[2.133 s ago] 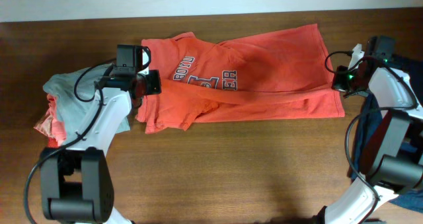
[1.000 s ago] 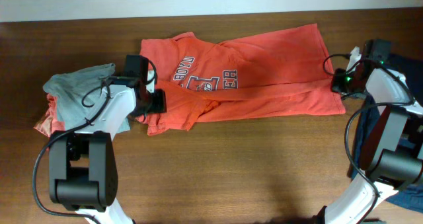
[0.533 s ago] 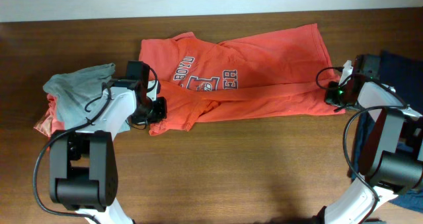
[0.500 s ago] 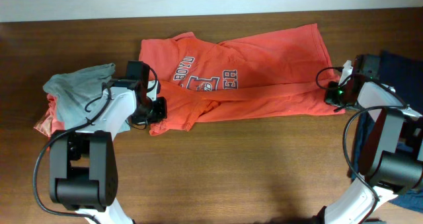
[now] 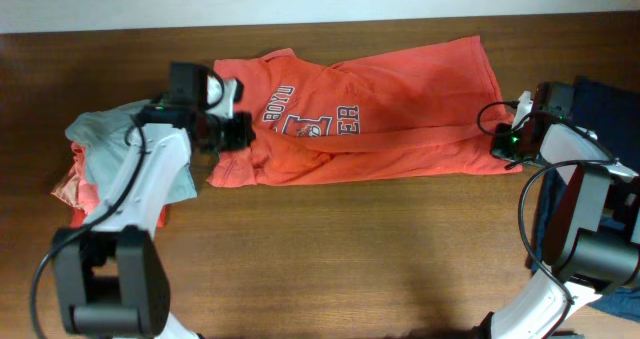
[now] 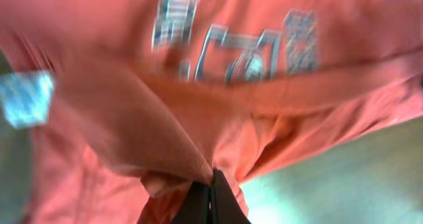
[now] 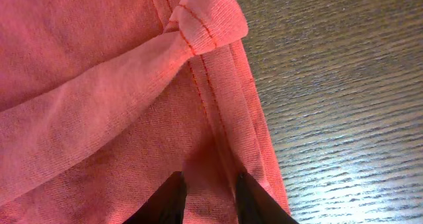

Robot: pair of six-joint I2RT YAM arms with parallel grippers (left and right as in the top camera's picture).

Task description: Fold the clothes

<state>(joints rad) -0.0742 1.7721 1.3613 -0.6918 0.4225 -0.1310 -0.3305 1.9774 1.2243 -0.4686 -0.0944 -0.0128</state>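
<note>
The coral-red cotton T-shirt with white lettering [image 5: 400, 109] is lying at the wooden table's [image 5: 350, 249] twelve o'clock. The left end effector [image 5: 238, 134] is pinching its nine o'clock edge, jaws tight on cloth; the right end effector [image 5: 502, 144] is resting part open at its three o'clock hem, likely to grip it for folding.

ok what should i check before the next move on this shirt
1. Left tool has a grip on the lettered T-shirt: ok, shut with fabric pinched at its tips.
2. Right tool has the shirt's right edge: not ok, its fingers stand apart over the stitched edge fabric.
3. Shirt lies flat: not ok, a diagonal ridge crosses it and the left side is bunched.
4. Room on the table in front of the shirt: ok, bare wood there.
5. Left arm clear of the grey shirt pile: cannot tell, the arm crosses above it in the overhead view.
</note>
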